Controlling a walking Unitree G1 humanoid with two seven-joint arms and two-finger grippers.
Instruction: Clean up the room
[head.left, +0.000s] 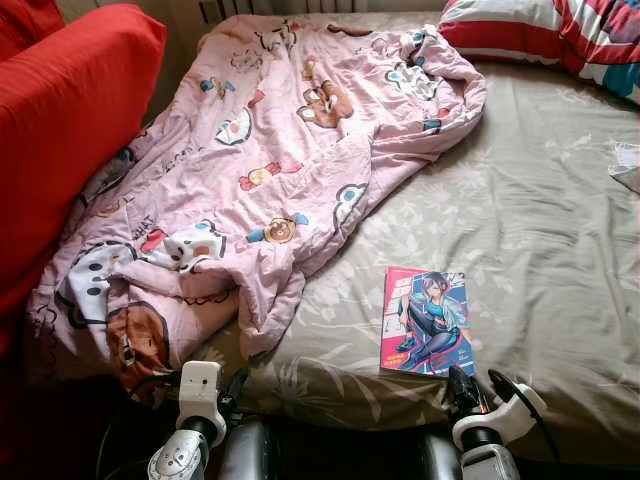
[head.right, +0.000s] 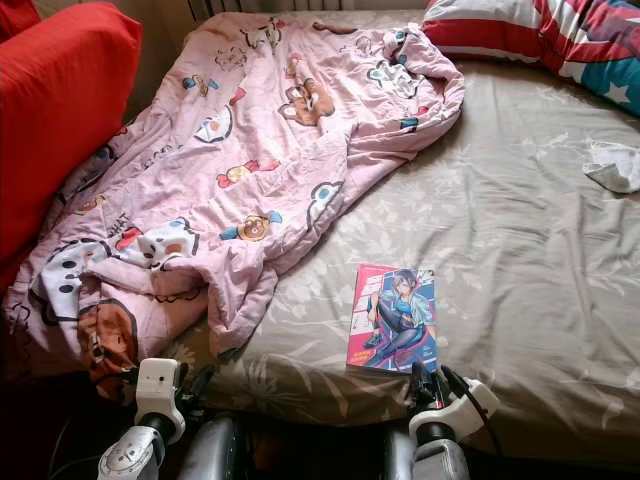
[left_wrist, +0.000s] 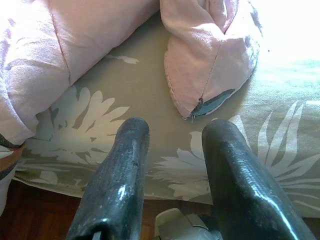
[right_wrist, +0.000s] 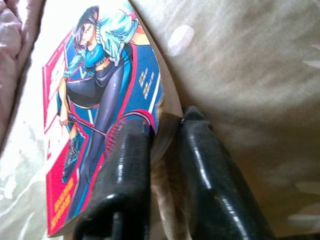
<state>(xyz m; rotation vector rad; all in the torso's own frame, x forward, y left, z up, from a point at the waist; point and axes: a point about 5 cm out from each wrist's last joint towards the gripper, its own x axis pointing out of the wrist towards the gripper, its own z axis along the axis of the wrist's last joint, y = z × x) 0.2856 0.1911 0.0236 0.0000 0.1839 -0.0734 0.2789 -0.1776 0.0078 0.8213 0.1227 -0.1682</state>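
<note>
- The comic book (head.left: 426, 321) lay flat on the bed (head.left: 560, 260), cover up, close to the near edge, so it was an easy first thing to tidy.
- The right tool (right_wrist: 165, 150) was down at the book's near edge. One finger sat over the cover and the other along the page edge, so it looked pinched on that corner, probably because a flat book gives nothing else to grab.
- The left tool (left_wrist: 172, 150) hung released above the floral sheet, just short of a folded corner of the pink blanket (head.left: 270, 170), holding nothing.
- The blanket was bunched along the left side against the red cushion (head.left: 70, 130), clear of the book.
- A striped pillow (head.left: 560, 35) sat at the far corner, with something white and crumpled (head.right: 615, 165) below it; I couldn't tell what.
</note>
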